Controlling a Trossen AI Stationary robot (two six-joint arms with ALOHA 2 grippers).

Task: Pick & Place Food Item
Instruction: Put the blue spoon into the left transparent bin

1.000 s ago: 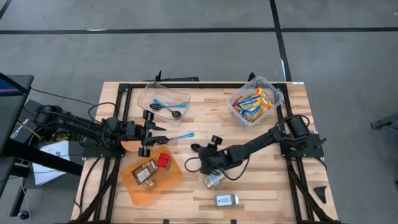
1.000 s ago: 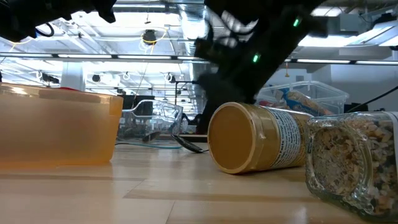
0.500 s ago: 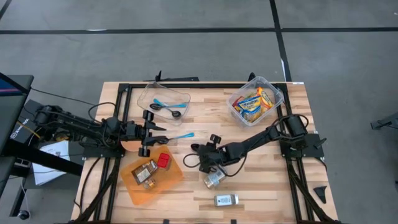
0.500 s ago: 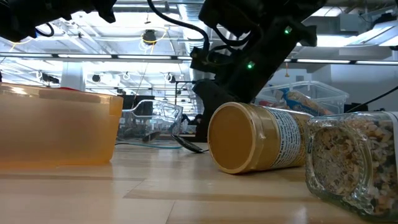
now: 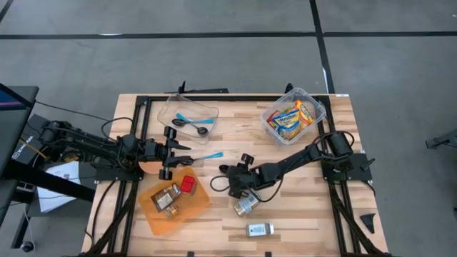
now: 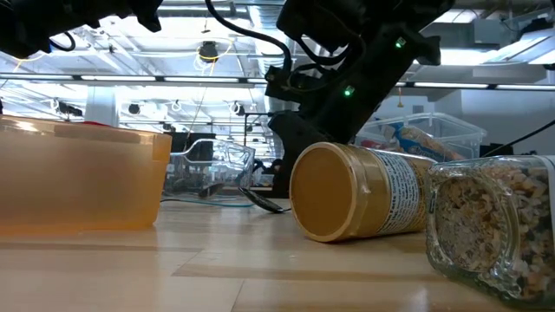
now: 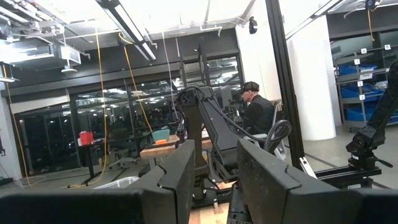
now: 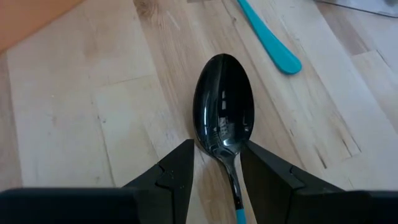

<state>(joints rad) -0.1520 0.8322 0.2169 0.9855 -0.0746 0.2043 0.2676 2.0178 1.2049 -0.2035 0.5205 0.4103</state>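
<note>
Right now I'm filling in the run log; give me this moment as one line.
right gripper: part open over black spoon, low over table | left gripper: open, raised, idle | jar: on its side

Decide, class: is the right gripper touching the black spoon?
Not touching. In the right wrist view, the right gripper hovers over the black spoon at its neck with both fingers apart.

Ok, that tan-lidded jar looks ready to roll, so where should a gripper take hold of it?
The jar lies on its side, lid toward the low camera. Probably best from straight above, fingers closing across the labelled body at mid-length, pinning the curved sides rather than nudging them.
</note>
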